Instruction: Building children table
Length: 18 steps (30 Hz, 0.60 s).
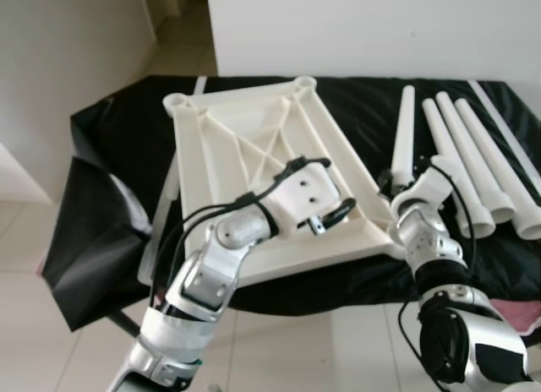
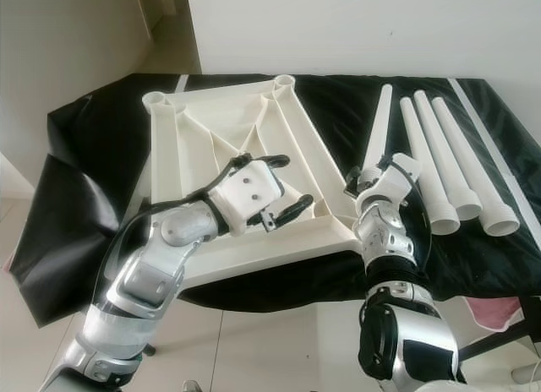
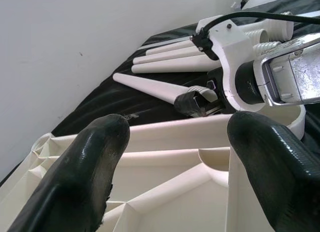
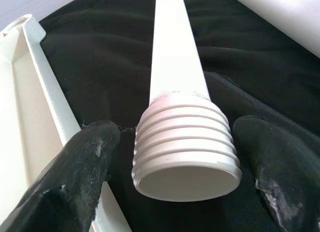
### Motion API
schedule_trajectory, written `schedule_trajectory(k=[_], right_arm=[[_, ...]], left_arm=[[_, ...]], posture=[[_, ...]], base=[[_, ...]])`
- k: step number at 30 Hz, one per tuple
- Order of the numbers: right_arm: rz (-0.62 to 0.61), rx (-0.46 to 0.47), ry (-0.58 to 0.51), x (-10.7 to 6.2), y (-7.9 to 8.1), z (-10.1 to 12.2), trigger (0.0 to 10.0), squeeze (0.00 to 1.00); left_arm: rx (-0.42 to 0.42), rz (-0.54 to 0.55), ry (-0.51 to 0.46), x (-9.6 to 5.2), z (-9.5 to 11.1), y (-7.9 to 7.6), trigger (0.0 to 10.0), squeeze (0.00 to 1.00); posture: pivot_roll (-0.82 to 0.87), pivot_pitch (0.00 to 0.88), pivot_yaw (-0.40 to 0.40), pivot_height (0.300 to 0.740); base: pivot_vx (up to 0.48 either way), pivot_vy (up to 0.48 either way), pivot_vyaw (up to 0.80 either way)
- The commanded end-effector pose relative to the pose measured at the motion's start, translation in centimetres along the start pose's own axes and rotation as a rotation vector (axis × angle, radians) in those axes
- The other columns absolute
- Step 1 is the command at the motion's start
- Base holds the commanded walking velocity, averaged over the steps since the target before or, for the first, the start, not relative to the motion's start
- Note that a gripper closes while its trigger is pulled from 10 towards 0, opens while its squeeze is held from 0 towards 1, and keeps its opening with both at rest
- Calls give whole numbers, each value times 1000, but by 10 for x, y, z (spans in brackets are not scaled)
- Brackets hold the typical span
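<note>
A white plastic table top (image 1: 211,147) lies upside down on the black-covered table, ribs and corner sockets facing up. My left gripper (image 1: 338,185) hovers open over its near right part, with nothing between the fingers (image 3: 100,157). A white table leg (image 1: 406,130) lies just right of the top, its threaded end (image 4: 185,152) pointing toward me. My right gripper (image 4: 182,137) is open and straddles that threaded end, one finger on each side with gaps showing. Three more legs (image 1: 473,155) lie side by side farther right.
The black cloth (image 1: 110,206) hangs off the table's left end and front edge. A white wall (image 1: 380,29) stands right behind the table. Pale tiled floor (image 1: 51,341) lies below at the left, and something pink (image 1: 524,316) shows at the lower right.
</note>
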State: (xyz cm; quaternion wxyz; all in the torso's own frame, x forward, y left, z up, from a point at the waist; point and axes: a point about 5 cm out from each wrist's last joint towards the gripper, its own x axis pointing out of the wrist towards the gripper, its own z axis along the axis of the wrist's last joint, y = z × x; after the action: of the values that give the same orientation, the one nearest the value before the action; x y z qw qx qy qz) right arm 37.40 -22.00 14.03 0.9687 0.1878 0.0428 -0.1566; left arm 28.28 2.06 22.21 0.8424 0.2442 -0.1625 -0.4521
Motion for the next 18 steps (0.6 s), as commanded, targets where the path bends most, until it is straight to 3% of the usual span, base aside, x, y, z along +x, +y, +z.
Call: schedule_trajectory(k=[1, 2, 4, 5, 6, 7, 8, 9, 18], right_arm=[[-18, 22, 56, -1, -6, -12, 8784, 0], [-15, 22, 53, -1, -6, -12, 4314, 0], [-15, 18, 48, -1, -6, -11, 3882, 0], [-14, 26, 47, -2, -6, -10, 0, 0], [-14, 26, 47, -2, -6, -10, 0, 0], [-17, 33, 54, -2, -6, -10, 1922, 0], [-21, 29, 64, -3, -7, -10, 5333, 0], [-23, 24, 71, -3, -7, -11, 10000, 0], [-12, -39, 52, -6, -8, -11, 10000, 0]], left_arm=[[-1, 112, -3, -1, 1, 7, 10000, 0], [-1, 113, -4, 0, 1, 8, 10000, 0], [-1, 114, -7, 0, 2, 8, 10000, 0], [-1, 115, -10, 1, 2, 9, 10000, 0], [-1, 115, -10, 1, 2, 9, 10000, 0], [-1, 115, -14, 1, 3, 9, 10000, 0], [-2, 116, -16, 2, 3, 10, 10000, 0], [-3, 117, -19, 2, 4, 10, 10000, 0], [-11, 118, -28, 5, 5, 10, 10000, 0]], posture=[[38, 47, 1, 740], [28, 49, 6, 740], [28, 49, 6, 740], [19, 55, 9, 740], [19, 55, 9, 740], [15, 58, 12, 740], [11, 59, 11, 740], [10, 61, 11, 740], [-4, 69, 14, 740]], base=[[0, 0, 0], [0, 0, 0], [0, 0, 0], [0, 0, 0], [0, 0, 0], [0, 0, 0], [0, 0, 0], [0, 0, 0], [0, 0, 0]])
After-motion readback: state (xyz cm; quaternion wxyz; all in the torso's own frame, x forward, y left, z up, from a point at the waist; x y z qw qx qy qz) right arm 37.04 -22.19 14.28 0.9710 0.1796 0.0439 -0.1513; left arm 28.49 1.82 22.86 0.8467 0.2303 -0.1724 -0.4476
